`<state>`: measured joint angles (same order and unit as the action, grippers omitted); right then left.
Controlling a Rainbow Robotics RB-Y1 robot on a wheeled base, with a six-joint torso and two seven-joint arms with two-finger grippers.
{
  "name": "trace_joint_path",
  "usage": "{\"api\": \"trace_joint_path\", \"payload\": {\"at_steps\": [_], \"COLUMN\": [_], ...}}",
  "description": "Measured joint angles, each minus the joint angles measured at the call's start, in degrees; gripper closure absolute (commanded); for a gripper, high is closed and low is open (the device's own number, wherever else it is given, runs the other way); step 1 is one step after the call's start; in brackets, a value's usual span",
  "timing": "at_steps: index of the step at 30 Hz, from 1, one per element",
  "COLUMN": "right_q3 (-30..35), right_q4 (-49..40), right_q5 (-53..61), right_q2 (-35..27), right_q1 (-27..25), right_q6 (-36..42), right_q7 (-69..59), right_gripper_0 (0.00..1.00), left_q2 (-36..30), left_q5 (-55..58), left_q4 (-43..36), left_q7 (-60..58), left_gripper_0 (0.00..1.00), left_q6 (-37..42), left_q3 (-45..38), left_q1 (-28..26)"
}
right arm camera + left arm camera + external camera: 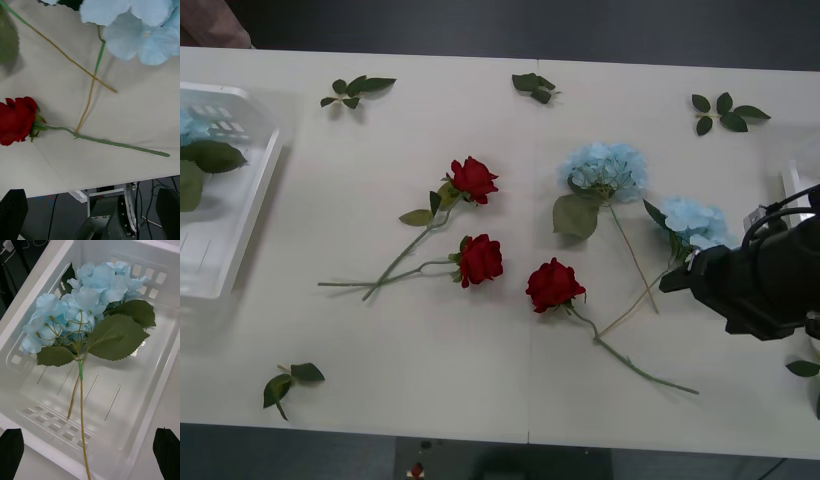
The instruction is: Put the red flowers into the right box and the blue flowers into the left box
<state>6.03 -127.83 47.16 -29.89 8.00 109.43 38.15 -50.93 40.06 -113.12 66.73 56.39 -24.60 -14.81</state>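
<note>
Three red flowers lie mid-table: one (474,179) at the back, one (480,260) in the middle and one (554,285) nearest my right arm. Two blue flowers (607,168) (695,222) lie to their right with stems crossing. My right gripper (90,219) hangs open above the table, over the nearest rose's (17,120) stem, with a blue head (138,30) beyond it. My left gripper (90,455) is open above the left box (157,371), where two blue flowers (86,303) lie. The left box (240,215) sits at the table's left end. A white edge of the right box (792,185) shows at far right.
Loose green leaf sprigs lie at the back left (358,90), back middle (533,87), back right (725,110), front left (288,383) and right edge (802,368). The black right arm (765,280) reaches in from the right over the table.
</note>
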Motion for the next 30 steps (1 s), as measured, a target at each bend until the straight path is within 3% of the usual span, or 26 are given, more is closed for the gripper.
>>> {"api": "trace_joint_path", "payload": {"at_steps": [6, 13, 18, 30], "right_q3": [-6.5, -13.1, -15.3, -19.9], "right_q4": [3.9, 10.7, 16.0, 24.7], "right_q5": [-6.2, -10.2, -10.6, -14.3], "right_q2": [0.0, 0.0, 0.0, 0.0], "right_q1": [-0.1, 2.4, 4.8, 8.2], "right_q6": [-6.3, -9.9, -13.4, -19.4], "right_q7": [0.0, 0.1, 0.2, 0.2], "right_gripper_0": [0.0, 0.0, 0.0, 0.0], "left_q2": [0.0, 0.0, 0.0, -0.1], "left_q5": [2.1, 1.7, 0.1, -8.7], "left_q4": [-3.0, -4.6, -4.6, -4.6], "left_q7": [0.0, 0.0, 0.2, 10.5], "left_gripper_0": [0.0, 0.0, 0.0, 0.0], "left_q6": [4.0, 18.3, 22.5, 23.6], "left_q3": [0.0, -0.2, 0.5, 18.1], "left_q1": [2.6, 12.4, 17.8, 24.0]}}
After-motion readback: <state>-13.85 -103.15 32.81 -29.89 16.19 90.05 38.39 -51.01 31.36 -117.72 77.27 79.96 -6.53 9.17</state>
